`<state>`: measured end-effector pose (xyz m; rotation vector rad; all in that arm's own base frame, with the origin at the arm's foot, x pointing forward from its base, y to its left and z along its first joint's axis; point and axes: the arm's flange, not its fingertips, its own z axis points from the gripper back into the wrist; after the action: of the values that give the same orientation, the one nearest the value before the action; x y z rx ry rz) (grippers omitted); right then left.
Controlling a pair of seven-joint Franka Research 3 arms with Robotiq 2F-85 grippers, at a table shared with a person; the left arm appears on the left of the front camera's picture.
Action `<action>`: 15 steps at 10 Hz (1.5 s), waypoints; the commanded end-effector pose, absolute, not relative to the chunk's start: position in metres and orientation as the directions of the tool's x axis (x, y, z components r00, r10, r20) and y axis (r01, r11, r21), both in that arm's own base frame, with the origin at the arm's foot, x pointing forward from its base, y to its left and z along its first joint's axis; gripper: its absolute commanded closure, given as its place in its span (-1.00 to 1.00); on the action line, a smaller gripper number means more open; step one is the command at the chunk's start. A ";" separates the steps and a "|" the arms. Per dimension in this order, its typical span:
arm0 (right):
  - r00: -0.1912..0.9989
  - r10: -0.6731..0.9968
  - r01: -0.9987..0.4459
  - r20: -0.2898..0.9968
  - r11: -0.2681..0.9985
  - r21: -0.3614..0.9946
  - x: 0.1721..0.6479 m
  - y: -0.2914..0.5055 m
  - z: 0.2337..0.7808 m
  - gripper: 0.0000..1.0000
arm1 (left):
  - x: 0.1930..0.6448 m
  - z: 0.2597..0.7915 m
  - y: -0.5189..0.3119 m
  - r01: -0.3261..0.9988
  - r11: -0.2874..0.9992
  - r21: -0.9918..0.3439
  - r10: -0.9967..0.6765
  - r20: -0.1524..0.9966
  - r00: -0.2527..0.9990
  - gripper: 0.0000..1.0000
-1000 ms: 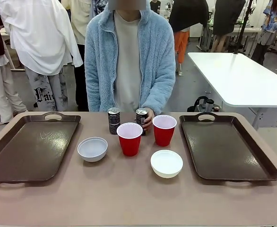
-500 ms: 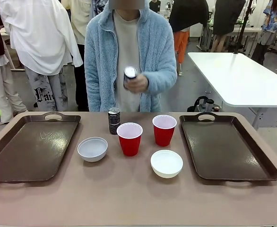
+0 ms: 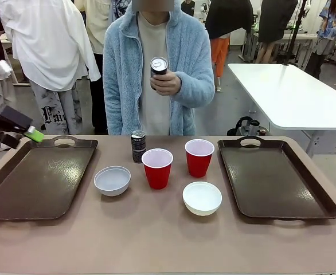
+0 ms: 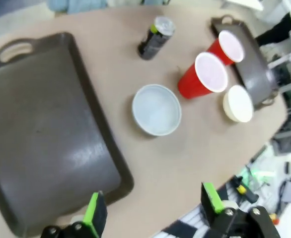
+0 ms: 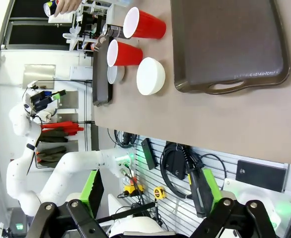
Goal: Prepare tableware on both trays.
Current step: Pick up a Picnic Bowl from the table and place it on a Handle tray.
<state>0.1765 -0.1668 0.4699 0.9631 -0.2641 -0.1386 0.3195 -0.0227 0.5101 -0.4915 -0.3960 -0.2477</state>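
Right gripper (image 5: pixel 150 193): jaws spread wide with nothing between the green pads; it is held out past the table's near edge, well apart from all the tableware.
Left gripper (image 4: pixel 153 210): jaws equally wide and empty; in the front view it shows at the picture's left edge, above the left tray and touching nothing.
Table (image 3: pixel 156 240): tan top carrying both trays, with the tableware standing between them.
Near bowl (image 3: pixel 202 197): white, shallow, mouth up on the table, right of the middle; near the right tray's inner rim but apart from it.
Left tray (image 3: pixel 36 177): dark brown, flat on the table's left side, handle slot at its far rim.
Right tray (image 3: pixel 274 177): matching, flat on the table's right side.
Far bowl (image 3: pixel 112 180): pale, mouth up, left of the middle, near the left tray's inner rim.
Near cup (image 3: pixel 157 168): red with a white inside, upright, between the two bowls.
Far cup (image 3: pixel 199 157): same kind, upright, right of and behind the near cup, apart from it.
Can on the table (image 3: pixel 138 146): dark with a silver top, upright, behind and left of the near cup.
Person's hand (image 3: pixel 167 83): raised at chest height beyond the far edge, wrapped around the lifted can.
Lifted can (image 3: pixel 159 66): dark, silver top showing, well above the table.
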 end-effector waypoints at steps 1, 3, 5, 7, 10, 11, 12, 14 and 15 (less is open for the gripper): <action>0.960 -0.231 0.001 0.157 0.565 0.825 0.177 -0.167 0.469 -1.00 | 0.314 0.514 -0.002 0.337 0.841 -0.423 -0.140 0.433 0.891 -1.00; 0.960 -0.231 0.001 0.157 0.565 0.825 0.177 -0.167 0.469 -1.00 | 0.317 0.512 -0.005 0.320 0.848 -0.422 -0.120 0.435 0.892 -1.00; 0.960 -0.231 0.001 0.157 0.565 0.825 0.177 -0.167 0.469 -1.00 | 0.379 0.518 -0.065 0.311 0.908 -0.280 -0.207 0.344 0.916 -1.00; 0.960 -0.231 0.001 0.157 0.565 0.825 0.177 -0.167 0.469 -1.00 | 0.427 0.502 -0.111 0.326 0.932 -0.159 -0.282 0.249 0.927 -1.00; 0.960 -0.231 0.001 0.157 0.565 0.825 0.177 -0.167 0.469 -1.00 | 0.453 0.452 -0.160 0.377 0.926 0.028 -0.376 0.157 0.913 -1.00; 0.960 -0.231 0.001 0.157 0.565 0.825 0.177 -0.167 0.469 -1.00 | 0.451 0.426 -0.177 0.417 0.905 0.084 -0.425 0.121 0.897 -1.00; 0.960 -0.231 0.001 0.157 0.565 0.825 0.177 -0.167 0.469 -1.00 | 0.447 0.406 -0.190 0.449 0.890 0.079 -0.455 0.112 0.883 -1.00; 0.960 -0.231 0.001 0.157 0.565 0.825 0.177 -0.167 0.469 -1.00 | 0.438 0.379 -0.210 0.492 0.869 0.052 -0.495 0.129 0.859 -1.00; 0.960 -0.231 0.001 0.157 0.565 0.825 0.177 -0.167 0.469 -1.00 | 0.437 0.370 -0.215 0.511 0.858 0.058 -0.513 0.155 0.844 -1.00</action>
<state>0.1764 -0.1669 0.4700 0.9632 -0.2646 -0.1387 0.4357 -0.2156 0.3757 0.0097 -0.1173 -0.5532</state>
